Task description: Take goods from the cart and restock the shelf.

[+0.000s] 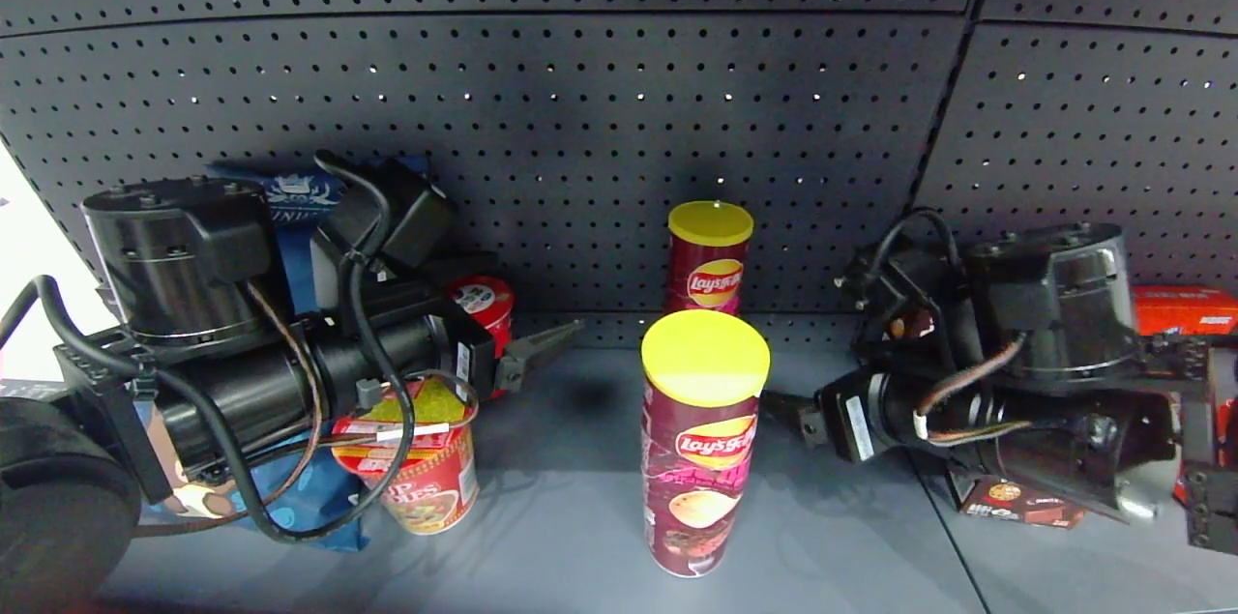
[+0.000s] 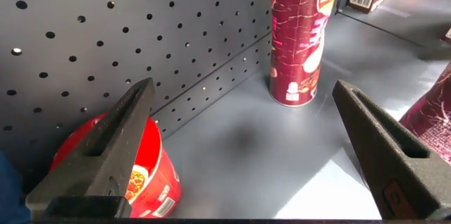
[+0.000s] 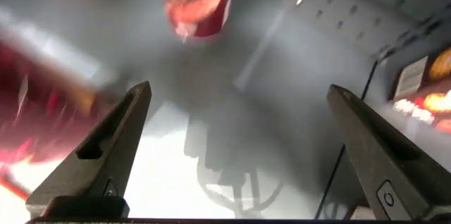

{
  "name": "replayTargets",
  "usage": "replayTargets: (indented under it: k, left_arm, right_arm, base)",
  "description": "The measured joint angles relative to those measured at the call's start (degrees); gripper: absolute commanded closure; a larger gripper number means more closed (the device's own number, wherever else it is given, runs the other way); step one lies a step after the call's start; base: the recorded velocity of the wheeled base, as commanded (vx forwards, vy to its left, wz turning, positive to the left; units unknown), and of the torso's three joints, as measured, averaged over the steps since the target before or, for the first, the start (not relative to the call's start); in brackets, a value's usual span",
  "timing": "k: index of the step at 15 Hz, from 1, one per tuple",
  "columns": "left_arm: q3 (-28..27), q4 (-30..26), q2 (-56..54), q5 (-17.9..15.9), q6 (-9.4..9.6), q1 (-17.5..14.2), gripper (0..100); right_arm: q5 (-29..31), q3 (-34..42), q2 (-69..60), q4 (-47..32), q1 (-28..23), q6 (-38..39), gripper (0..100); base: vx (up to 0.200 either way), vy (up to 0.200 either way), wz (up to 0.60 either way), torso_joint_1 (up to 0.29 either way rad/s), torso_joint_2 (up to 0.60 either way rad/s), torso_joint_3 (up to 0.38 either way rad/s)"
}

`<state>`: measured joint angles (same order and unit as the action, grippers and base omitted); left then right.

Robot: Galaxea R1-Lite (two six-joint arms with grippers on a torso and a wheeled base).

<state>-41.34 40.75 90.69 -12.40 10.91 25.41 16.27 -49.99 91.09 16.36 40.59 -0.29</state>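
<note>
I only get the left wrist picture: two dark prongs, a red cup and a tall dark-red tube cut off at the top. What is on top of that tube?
Observer: A flat yellow lid closes the tube; the head camera shows it.
Operator: Is the red cup the only cup there?
Observer: No. A second noodle cup stands nearer the front edge of the shelf, under the left arm.
Operator: And the other arm?
Observer: Its tool is open, close beside a second tube that stands in front of the first.
</note>
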Motion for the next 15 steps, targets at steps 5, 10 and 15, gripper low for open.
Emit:
replayTargets:
  k: [5, 10, 15]
  left_arm:
    - [0.09, 0.02, 0.0, 0.0, -0.11, -0.07, 0]
    - [0.44, 0.0, 0.0, 0.02, -0.11, -0.07, 0]
    - [0.57, 0.02, 0.0, 0.0, -0.1, -0.02, 0]
  right_arm:
    - [2.24, -8.28, 8.67, -0.02, -0.94, -0.04, 0]
    - [2.35, -9.07, 10.68, -0.16, -2.67, -0.04, 0]
    - [2.36, -9.11, 10.95, -0.13, -4.99, -0.02, 0]
  base:
    - [0.0, 0.0, 0.0, 0.0, 0.0, 0.0]
    - [0.0, 0.0, 0.0, 0.0, 0.0, 0.0]
    - [0.0, 0.0, 0.0, 0.0, 0.0, 0.0]
